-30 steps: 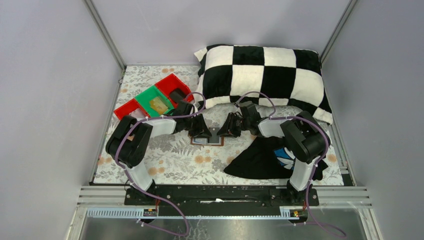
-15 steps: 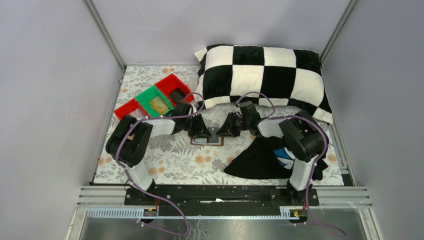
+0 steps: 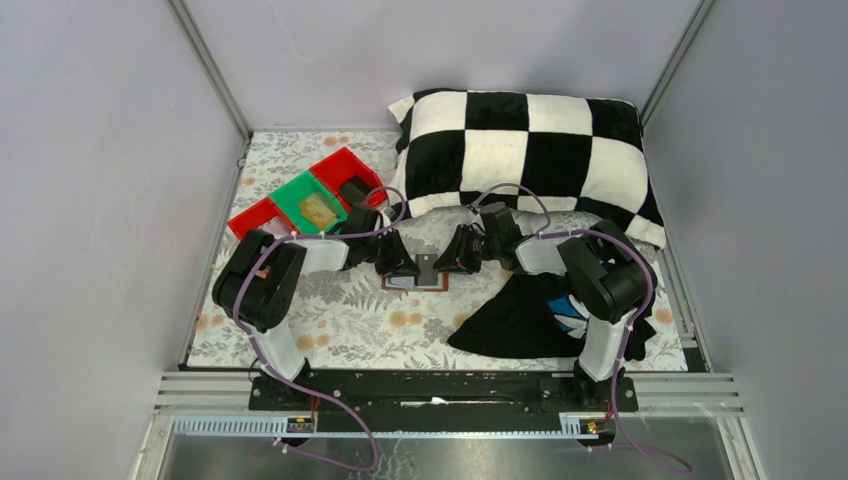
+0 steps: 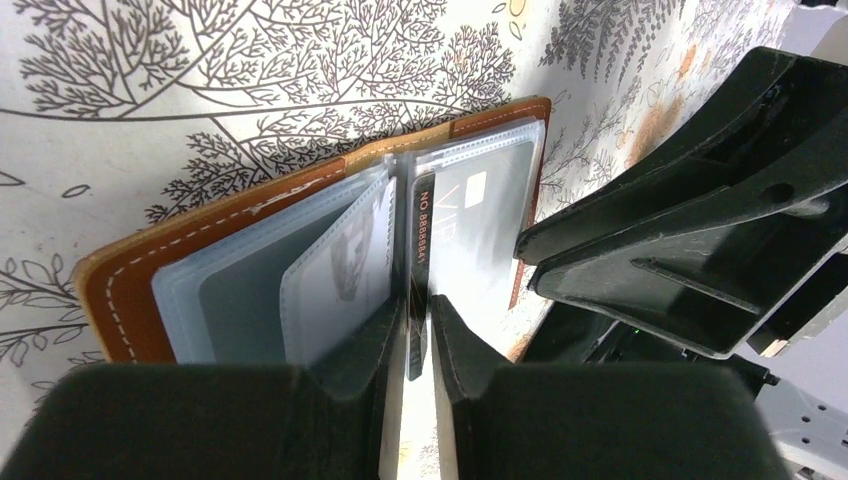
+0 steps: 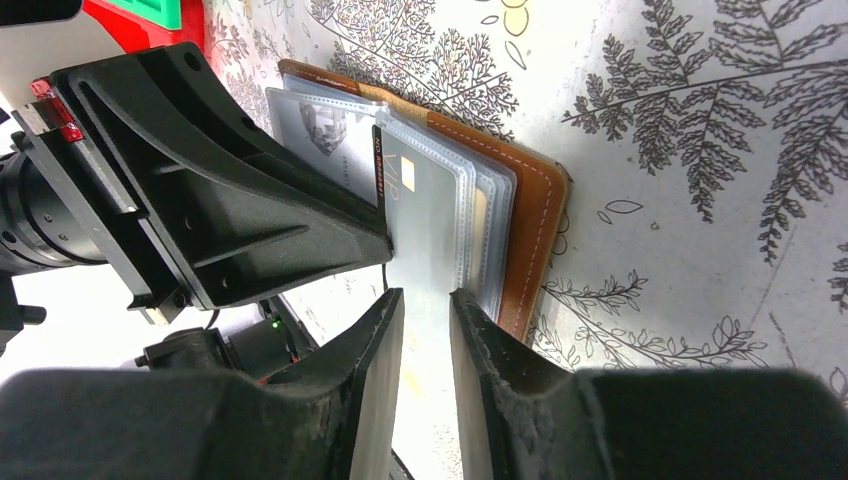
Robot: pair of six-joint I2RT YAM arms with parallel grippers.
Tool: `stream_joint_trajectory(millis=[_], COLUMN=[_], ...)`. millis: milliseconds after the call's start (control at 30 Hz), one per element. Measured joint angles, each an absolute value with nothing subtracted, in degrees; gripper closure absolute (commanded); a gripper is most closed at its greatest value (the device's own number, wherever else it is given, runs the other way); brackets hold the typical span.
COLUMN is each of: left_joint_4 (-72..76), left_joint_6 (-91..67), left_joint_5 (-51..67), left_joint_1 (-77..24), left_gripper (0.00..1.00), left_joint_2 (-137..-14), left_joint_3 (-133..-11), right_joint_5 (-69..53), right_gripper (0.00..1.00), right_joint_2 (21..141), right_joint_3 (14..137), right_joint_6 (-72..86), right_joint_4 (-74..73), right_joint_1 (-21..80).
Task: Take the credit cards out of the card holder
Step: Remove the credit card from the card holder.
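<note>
The brown card holder lies open on the floral table, its clear sleeves fanned out. A grey credit card with a dark edge and printed number stands partly out of a sleeve and also shows in the right wrist view. My left gripper is shut on that card's edge. My right gripper faces it from the other side. Its jaws stand a narrow gap apart, tips at the sleeve's edge, with the sleeve running into the gap. A beige-orange card lies in the green tray.
Red tray and green tray sit at the back left. A black-and-white checked pillow lies along the back. A black cloth with blue-white print lies under the right arm. Metal frame rails edge the table.
My left gripper has closed further. The card holder and the right arm look unmoved.
</note>
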State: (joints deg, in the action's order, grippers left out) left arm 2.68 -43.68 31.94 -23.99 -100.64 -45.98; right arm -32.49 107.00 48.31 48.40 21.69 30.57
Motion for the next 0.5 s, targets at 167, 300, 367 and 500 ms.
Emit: stream_joint_trajectory(millis=[167, 300, 367, 500], left_joint_4=[3.57, 3.79, 3.79, 4.05], left_joint_6=[-44.36, -44.47, -44.47, -44.42], left_joint_5=[32.14, 32.21, 32.29, 32.64], left_joint_1=[-23.88, -23.79, -23.7, -23.14], left_gripper=[1.0, 1.0, 1.0, 1.0], left_joint_2=[-100.64, -100.64, -100.64, -100.62], left_joint_3=[-45.52, -45.47, -45.47, -45.3], right_joint_5=[-32.47, -32.49, -32.47, -32.45], right_gripper=[0.69, 0.69, 0.69, 0.69], right_joint_2=[107.0, 107.0, 107.0, 107.0], right_joint_3=[48.31, 48.29, 48.25, 48.25], right_joint_6=[48.4, 48.4, 48.4, 48.38], right_joint_4=[21.67, 21.69, 21.69, 21.69], right_joint_1=[30.3, 30.22, 30.22, 30.2])
